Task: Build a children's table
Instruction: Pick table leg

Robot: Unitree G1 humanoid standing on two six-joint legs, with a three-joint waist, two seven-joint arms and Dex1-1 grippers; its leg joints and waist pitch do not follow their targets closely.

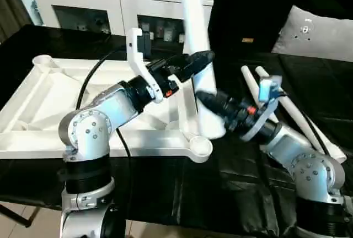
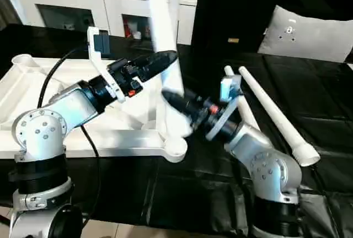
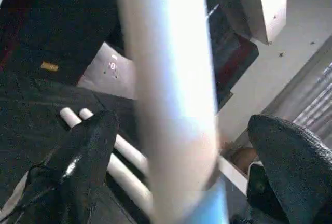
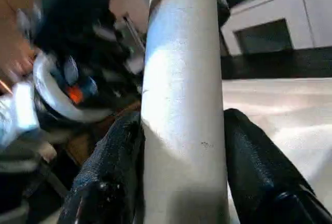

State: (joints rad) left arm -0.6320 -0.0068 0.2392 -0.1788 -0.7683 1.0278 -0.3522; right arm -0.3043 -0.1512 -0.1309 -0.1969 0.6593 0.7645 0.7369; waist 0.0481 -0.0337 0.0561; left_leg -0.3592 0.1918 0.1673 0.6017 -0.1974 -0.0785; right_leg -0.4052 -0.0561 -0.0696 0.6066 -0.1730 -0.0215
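The white square table top lies upside down on the black table, ribs up, with round corner sockets. One tapered white leg stands nearly upright, its lower end at the near corner socket; I cannot tell whether it is seated. My right gripper is shut on the leg low down, both fingers pressed to it. My left gripper is higher up, open, with its fingers on either side of the leg. Two more legs lie to the right.
A white-grey cushion sits at the back right on the black table. A white cabinet with glass doors runs along the back. The table's front edge is close below my arms.
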